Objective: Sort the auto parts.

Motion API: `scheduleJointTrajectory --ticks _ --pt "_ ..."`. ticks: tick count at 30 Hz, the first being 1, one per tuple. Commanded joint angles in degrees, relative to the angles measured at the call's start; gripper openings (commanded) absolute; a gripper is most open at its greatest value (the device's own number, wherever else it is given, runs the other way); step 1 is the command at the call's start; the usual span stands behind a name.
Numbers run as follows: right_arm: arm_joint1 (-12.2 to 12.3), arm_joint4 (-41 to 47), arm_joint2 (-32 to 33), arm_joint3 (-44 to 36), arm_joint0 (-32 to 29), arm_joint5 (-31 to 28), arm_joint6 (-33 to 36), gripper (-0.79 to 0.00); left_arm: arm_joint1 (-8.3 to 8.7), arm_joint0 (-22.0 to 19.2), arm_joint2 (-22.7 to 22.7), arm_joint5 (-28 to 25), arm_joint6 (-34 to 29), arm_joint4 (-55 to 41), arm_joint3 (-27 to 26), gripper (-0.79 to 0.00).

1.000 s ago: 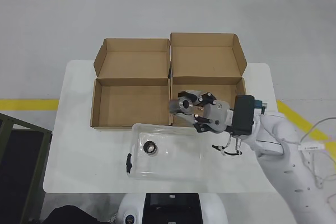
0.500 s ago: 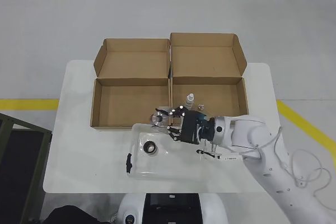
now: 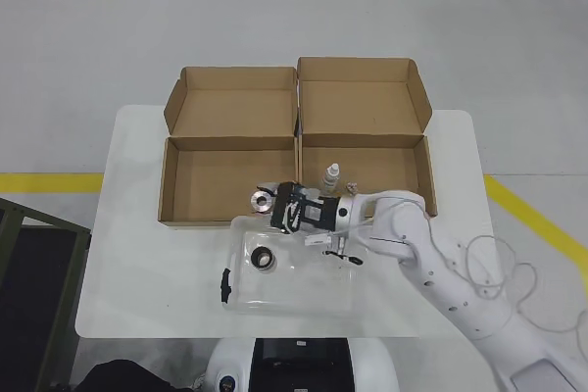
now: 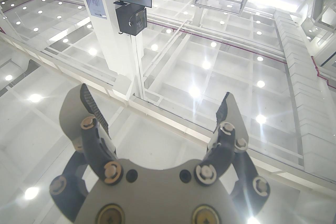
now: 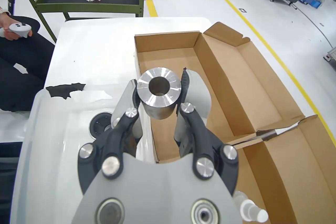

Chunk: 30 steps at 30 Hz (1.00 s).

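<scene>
Right end effector [image 5: 159, 84] grips the metal cylinder [image 5: 159, 101] by its round sides; judged heavy, rigid, smooth, liable to slip.

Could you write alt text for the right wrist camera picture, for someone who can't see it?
The right gripper holds a hollow steel cylinder above the edge of an open cardboard box. Beside the box, a clear tray holds a dark ring-shaped part.

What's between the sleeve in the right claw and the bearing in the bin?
Top view: near wall of the left cardboard box and far rim of the clear bin separate steel sleeve from bearing.
</scene>
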Motion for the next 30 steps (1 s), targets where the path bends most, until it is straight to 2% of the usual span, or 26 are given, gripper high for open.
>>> scheduleJointTrajectory --ticks 1,15,30 --pt "-0.7 0.4 -1.2 1.8 1.6 0.7 0.5 -0.785 0.0 0.0 0.0 0.0 0.0 0.0 0.0 0.0" --pt "-6.6 2.8 -10.6 14.6 10.8 4.8 2.5 -0.785 0.0 0.0 0.0 0.0 0.0 0.0 0.0 0.0" --pt "-13.5 6.6 -16.7 29.0 18.1 5.8 2.5 -0.785 0.0 0.0 0.0 0.0 0.0 0.0 0.0 0.0"
